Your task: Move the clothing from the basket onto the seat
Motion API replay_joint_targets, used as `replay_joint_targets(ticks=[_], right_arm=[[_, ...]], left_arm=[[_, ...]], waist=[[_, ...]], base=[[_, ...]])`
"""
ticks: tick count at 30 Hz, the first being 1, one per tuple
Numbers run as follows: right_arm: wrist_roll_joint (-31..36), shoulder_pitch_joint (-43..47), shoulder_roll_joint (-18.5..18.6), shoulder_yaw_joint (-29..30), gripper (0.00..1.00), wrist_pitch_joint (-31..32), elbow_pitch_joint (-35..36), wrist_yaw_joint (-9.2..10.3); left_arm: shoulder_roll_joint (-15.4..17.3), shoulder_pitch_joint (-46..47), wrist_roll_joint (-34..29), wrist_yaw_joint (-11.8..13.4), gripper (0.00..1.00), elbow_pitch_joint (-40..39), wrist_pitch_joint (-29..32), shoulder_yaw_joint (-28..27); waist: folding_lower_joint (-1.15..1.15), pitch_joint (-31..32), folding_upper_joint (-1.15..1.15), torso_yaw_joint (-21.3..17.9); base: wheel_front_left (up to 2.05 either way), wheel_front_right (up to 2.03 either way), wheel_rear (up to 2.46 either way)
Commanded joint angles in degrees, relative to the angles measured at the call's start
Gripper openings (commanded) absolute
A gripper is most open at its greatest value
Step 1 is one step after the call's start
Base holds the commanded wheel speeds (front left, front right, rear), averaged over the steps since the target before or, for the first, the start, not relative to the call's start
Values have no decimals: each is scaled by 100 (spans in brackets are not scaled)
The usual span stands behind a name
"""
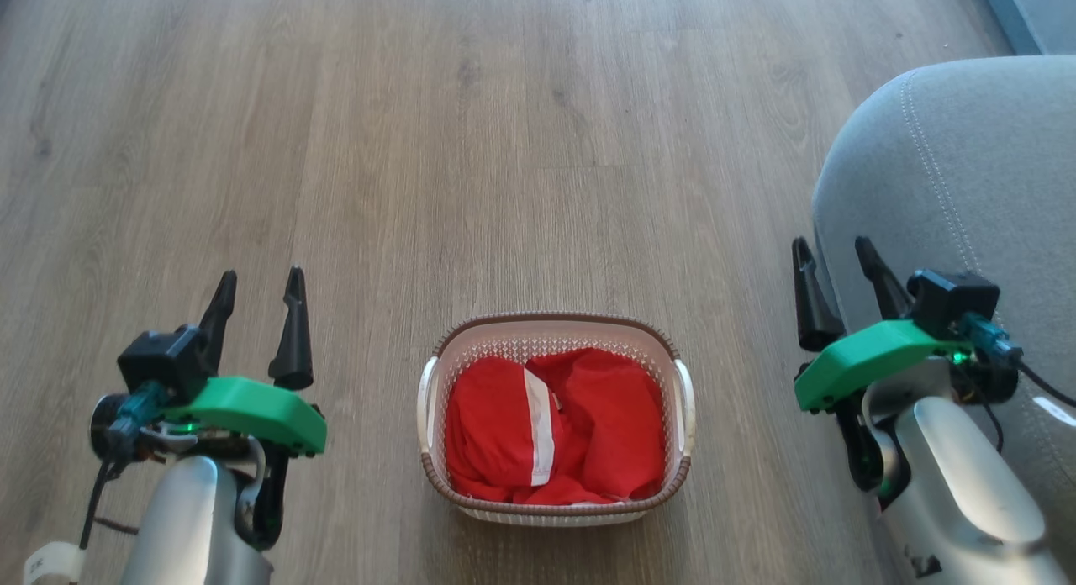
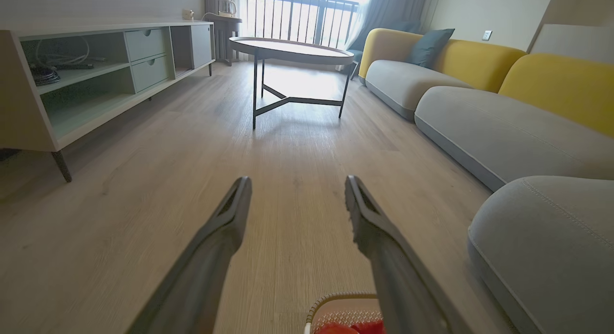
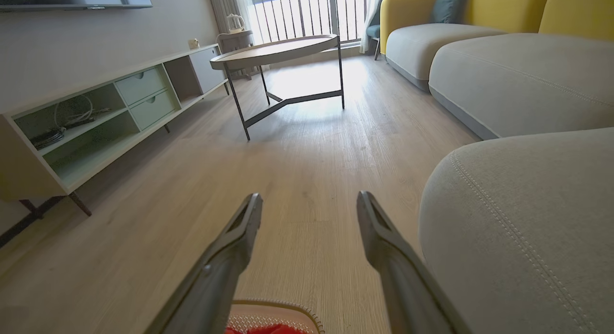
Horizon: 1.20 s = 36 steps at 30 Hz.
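Observation:
The basket [image 1: 683, 400], cream-white with a brown rim, stands on the wooden floor low in the middle of the head view. Red clothing [image 1: 504, 425] with a white stripe fills it. The grey seat [image 1: 967, 165] rises at the right. My left gripper [image 1: 261, 287] hovers open to the left of the basket, nothing between its fingers. My right gripper [image 1: 836, 257] hangs open to the basket's right, against the seat's edge. The left wrist view shows my left gripper [image 2: 297, 185], the basket rim [image 2: 336, 300] and the seat [image 2: 547, 238]. The right wrist view shows my right gripper [image 3: 309, 202], the basket [image 3: 278, 310] and the seat [image 3: 527, 219].
A round coffee table [image 2: 292, 48] on thin dark legs stands ahead on the floor. A long low media cabinet [image 2: 96, 79] lines the left wall. Grey sofa cushions with yellow backs [image 2: 503, 123] run along the right. Bare wooden floor [image 1: 504, 148] lies beyond the basket.

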State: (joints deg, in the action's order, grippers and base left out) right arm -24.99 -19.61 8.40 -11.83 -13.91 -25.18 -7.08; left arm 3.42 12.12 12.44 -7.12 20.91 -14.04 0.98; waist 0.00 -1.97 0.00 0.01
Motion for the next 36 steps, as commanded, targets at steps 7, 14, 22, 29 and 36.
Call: replay_joint_targets(ticks=[7,14,22,29,36], right_arm=[[128,-261,25,55,100,-108,156,-41],[84,-229,-5,124,100,-108,140,-41],[138,-221,-27,155,100,-108,167,-41],[200,-297,-46,170,100,-108,347,-41],[295,-449,-74,167,100,-108,590,-41]], left_arm=[[49,317,-145,-36,100,-142,-96,-222],[33,311,-77,-36,100,-88,-96,-234],[29,301,-92,-36,100,-84,-96,-209],[19,293,-32,-36,100,-69,-96,-75],[4,360,75,-36,100,-42,-96,50]], waist=[[0,12,0,-5],[0,14,0,-17],[0,10,0,-26],[0,-167,0,-65],[0,-511,0,-133]], base=[[0,0,0],[0,0,0],[0,0,0],[0,0,0],[0,0,0]])
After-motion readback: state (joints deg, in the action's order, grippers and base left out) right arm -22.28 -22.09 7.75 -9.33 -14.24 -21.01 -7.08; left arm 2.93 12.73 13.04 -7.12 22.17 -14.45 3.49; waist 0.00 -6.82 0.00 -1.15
